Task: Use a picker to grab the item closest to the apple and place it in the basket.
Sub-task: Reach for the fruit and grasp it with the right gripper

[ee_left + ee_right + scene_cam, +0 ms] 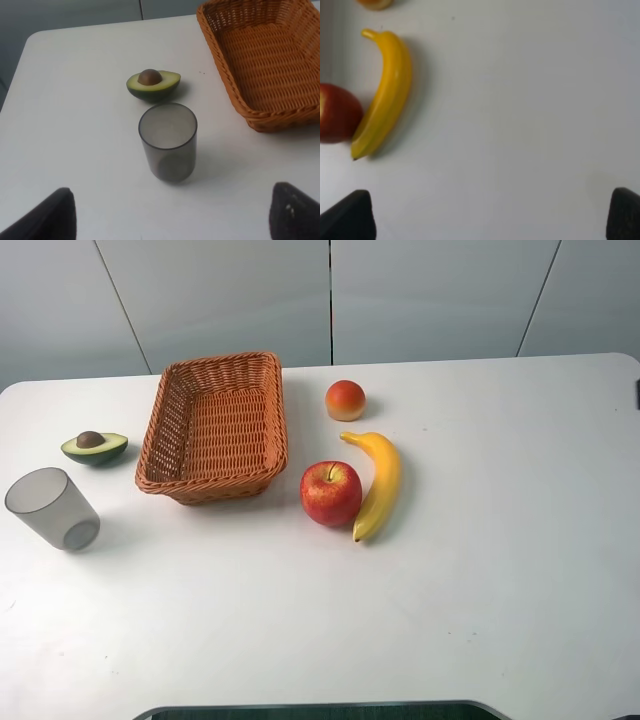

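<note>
Against apple (331,493), banana (378,485), basket (163,420) near, perhaps peach (345,400) beyond

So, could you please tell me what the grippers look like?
Only their tips show, in the wrist views. The left gripper has dark grey, rounded, matte tips, one with small pale specks. The right gripper has black, squarer tips. No cables show.
</note>
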Controlling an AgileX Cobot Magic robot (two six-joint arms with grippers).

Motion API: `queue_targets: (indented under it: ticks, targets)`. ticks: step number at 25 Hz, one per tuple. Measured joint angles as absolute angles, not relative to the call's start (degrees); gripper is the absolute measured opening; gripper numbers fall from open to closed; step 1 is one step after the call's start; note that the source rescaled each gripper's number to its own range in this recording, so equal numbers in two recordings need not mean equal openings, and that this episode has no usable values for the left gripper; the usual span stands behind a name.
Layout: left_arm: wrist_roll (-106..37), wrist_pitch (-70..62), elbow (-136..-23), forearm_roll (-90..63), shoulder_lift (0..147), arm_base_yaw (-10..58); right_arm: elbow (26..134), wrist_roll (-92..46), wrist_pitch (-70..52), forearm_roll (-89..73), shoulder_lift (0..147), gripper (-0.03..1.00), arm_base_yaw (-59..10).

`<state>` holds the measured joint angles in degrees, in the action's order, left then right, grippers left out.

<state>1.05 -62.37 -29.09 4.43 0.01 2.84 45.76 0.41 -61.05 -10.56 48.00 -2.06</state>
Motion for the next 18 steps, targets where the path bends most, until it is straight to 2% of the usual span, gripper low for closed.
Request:
queue_targets:
  ticks: [6, 11, 18]
  targets:
    - [1.05, -62.37, -29.09, 4.43, 0.01, 2.84, 45.76, 6.21, -50.01, -9.52, 62.02, 1.0, -12.67]
    - [1.05, -62.37, -29.09, 4.43, 0.01, 2.84, 47.6, 7.65, -44.71, -9.52, 75.41, 1.0, -14.26]
    - [1.05, -62.37, -29.09, 4.43, 0.01, 2.84, 56.81, 8.04, -42.41, -9.52, 90.45, 1.0, -16.98]
